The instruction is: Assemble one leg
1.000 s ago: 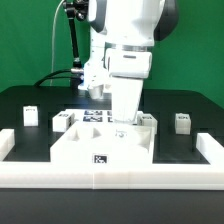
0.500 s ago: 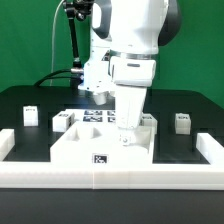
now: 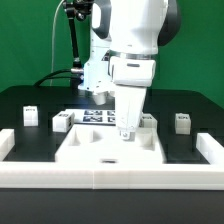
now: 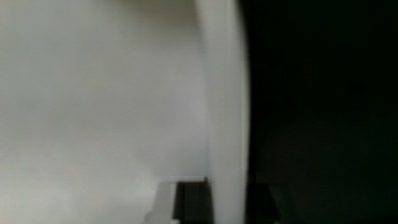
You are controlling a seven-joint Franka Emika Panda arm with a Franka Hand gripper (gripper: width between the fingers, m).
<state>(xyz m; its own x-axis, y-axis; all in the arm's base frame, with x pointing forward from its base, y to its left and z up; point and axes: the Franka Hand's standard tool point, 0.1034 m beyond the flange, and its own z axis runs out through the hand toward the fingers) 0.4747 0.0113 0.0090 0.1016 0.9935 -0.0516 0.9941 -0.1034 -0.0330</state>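
Note:
Several legs, small white upright blocks with tags, stand on the black table: one leg [image 3: 30, 116] at the exterior view's left, a second [image 3: 62, 122] beside it, a third [image 3: 182, 122] at the right, and another [image 3: 148, 120] just right of my gripper. My gripper [image 3: 125, 132] points down at the back edge of the large white rimmed panel [image 3: 105, 155] and is shut on its rim. The panel's broad face is turned up. In the wrist view the panel [image 4: 107, 100] fills the picture beside black table, with its rim between my dark fingertips [image 4: 192, 203].
The marker board [image 3: 95, 117] lies on the table behind the panel. A white raised border [image 3: 110, 182] runs along the table's front and up both sides [image 3: 208, 150], close to the panel's front edge.
The panel has slid toward the front border, which now hides most of its front tag, and its broad face is up. My gripper shifted slightly to the exterior view's right a second ago and lower.

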